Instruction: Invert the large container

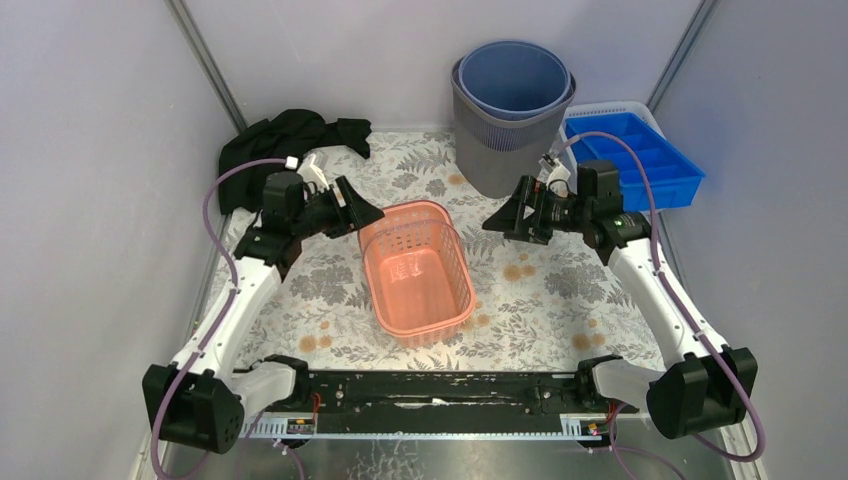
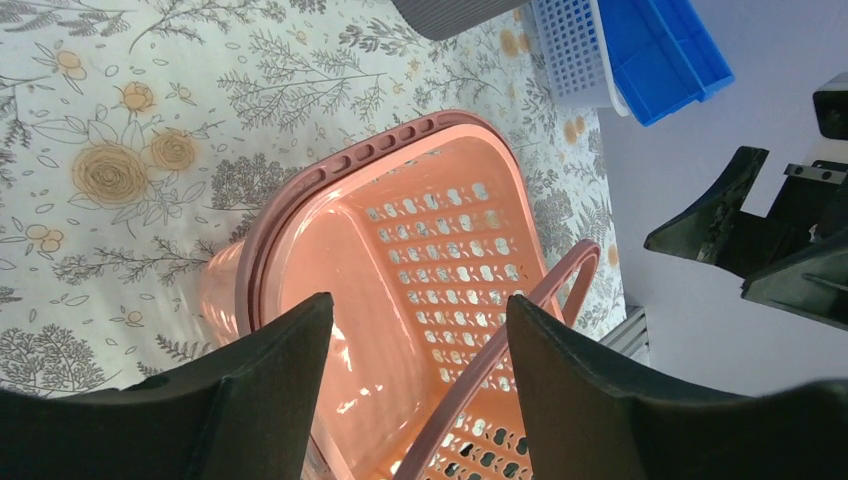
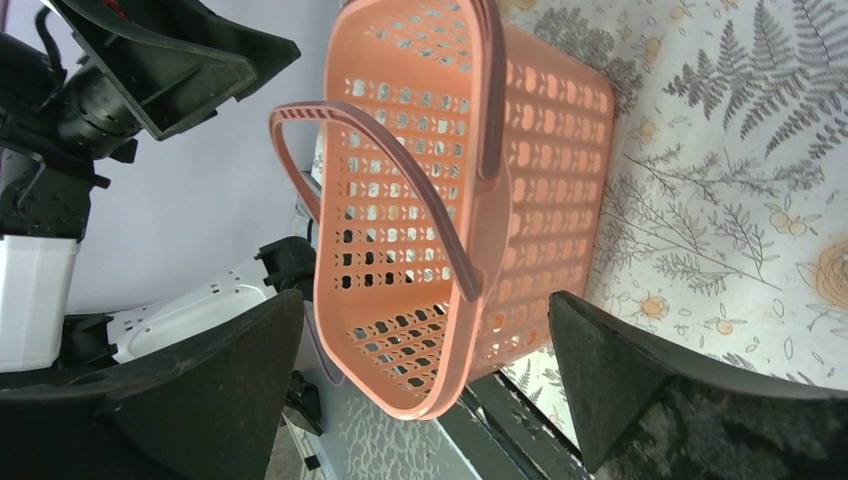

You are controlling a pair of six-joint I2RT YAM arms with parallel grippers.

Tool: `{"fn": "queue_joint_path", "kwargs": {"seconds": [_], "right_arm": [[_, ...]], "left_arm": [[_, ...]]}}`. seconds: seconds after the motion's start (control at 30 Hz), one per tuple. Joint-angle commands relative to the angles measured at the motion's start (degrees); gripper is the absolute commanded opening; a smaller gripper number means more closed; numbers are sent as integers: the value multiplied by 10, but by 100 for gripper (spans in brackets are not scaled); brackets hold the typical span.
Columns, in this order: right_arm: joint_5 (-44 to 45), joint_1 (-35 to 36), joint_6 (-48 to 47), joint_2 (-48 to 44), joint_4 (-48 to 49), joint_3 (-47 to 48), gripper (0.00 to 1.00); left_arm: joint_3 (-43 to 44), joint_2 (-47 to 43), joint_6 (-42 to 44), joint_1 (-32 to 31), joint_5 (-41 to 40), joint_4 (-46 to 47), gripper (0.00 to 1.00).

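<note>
A salmon-pink perforated basket [image 1: 415, 275] with two handles sits open side up in the middle of the floral table. It also shows in the left wrist view [image 2: 440, 240] and the right wrist view [image 3: 440, 170]. My left gripper [image 1: 365, 213] is open at the basket's far left rim. In its wrist view [image 2: 417, 300] both fingertips show over the inside, with a handle [image 2: 560, 290] between them. My right gripper [image 1: 497, 220] is open and empty, hovering to the right of the basket and apart from it [image 3: 422, 297].
A grey bin [image 1: 500, 150] holding a blue bucket [image 1: 515, 80] stands at the back centre. A blue divided tray [image 1: 640, 160] on a white perforated tray is at the back right. A black cloth [image 1: 285, 140] lies at the back left. Walls enclose three sides.
</note>
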Motion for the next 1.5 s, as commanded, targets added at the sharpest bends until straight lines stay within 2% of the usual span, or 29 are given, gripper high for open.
{"fn": "queue_joint_path", "kwargs": {"seconds": [0.0, 0.2, 0.43, 0.6, 1.03, 1.47], "right_arm": [[6, 4, -6, -6, 14, -15, 99], [0, 4, 0, -4, 32, -30, 99], [0, 4, 0, 1, 43, -46, 99], [-1, 4, 1, 7, 54, -60, 99], [-7, 4, 11, 20, 79, -75, 99], [-1, 4, 16, 21, 79, -68, 99]], "left_arm": [[-4, 21, 3, 8, 52, 51, 68], [-15, 47, -17, 14, 129, 82, 59], [-56, 48, -82, 14, 227, 177, 62], [-70, 32, -122, 14, 264, 214, 63], [-45, -3, -157, 9, 307, 215, 66], [-46, -27, -176, -30, 299, 217, 68]]}}
